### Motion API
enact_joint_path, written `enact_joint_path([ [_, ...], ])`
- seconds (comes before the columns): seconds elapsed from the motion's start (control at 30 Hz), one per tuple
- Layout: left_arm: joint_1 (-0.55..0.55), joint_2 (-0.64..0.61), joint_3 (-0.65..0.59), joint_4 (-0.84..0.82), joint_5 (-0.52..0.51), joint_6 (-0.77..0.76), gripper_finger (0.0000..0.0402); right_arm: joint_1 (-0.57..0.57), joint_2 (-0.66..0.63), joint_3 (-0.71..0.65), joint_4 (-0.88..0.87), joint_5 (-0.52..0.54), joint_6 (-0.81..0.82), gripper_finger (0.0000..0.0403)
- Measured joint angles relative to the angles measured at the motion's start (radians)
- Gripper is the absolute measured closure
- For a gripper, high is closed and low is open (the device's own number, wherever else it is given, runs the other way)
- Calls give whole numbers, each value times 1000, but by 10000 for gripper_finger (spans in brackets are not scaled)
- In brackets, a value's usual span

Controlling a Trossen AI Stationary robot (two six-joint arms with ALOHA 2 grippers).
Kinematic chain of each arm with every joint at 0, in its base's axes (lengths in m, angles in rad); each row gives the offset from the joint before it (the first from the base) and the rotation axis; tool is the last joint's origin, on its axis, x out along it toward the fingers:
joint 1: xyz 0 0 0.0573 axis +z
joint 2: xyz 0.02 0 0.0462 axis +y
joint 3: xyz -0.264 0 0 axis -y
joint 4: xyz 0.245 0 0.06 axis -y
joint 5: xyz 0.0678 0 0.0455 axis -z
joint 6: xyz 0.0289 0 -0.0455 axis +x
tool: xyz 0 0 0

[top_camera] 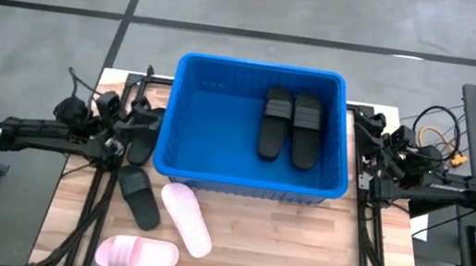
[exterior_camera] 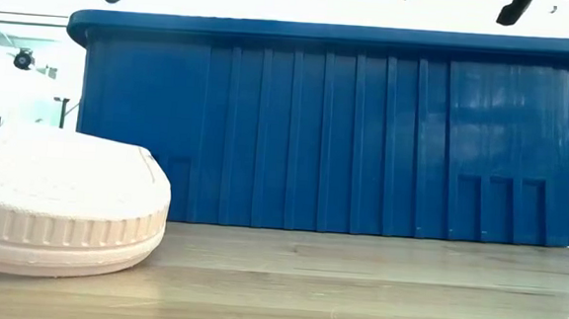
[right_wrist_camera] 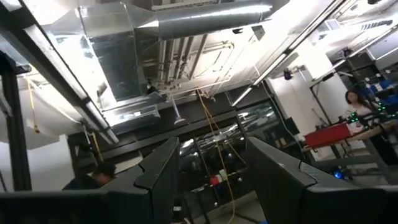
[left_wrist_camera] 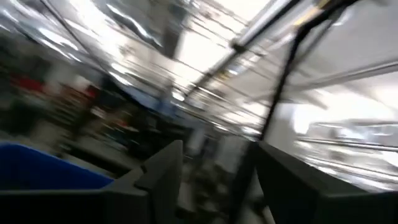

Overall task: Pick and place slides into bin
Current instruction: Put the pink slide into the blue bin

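The bin holds two black slides side by side. Beside its left wall lie two more black slides; two pink slides rest on the surface near its front. Both the left pincer and the right pincer, flanking the bin, are open and empty.

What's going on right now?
Left gripper open, empty, beside bin. Right gripper open, waiting. Two slides binned; four outside. Nothing blocking.

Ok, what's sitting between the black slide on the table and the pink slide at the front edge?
In the high view, the other pink slide lies angled just right of the black slide, above the front pink slide. Bare wood separates the black and front pink ones directly.
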Motion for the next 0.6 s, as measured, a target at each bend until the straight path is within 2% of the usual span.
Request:
enact_joint_path([
  [0.17,0,41,41,-4,169,-138,211,0,0,0,0,42,-1,227],
  [0.37,0,105,138,-41,318,-347,210,0,0,0,0,49,15,227],
  [0.5,1,192,234,-133,410,-378,210,0,0,0,1,48,22,227],
  [0.6,1,262,307,-221,435,-378,210,0,0,1,1,48,23,227],
])
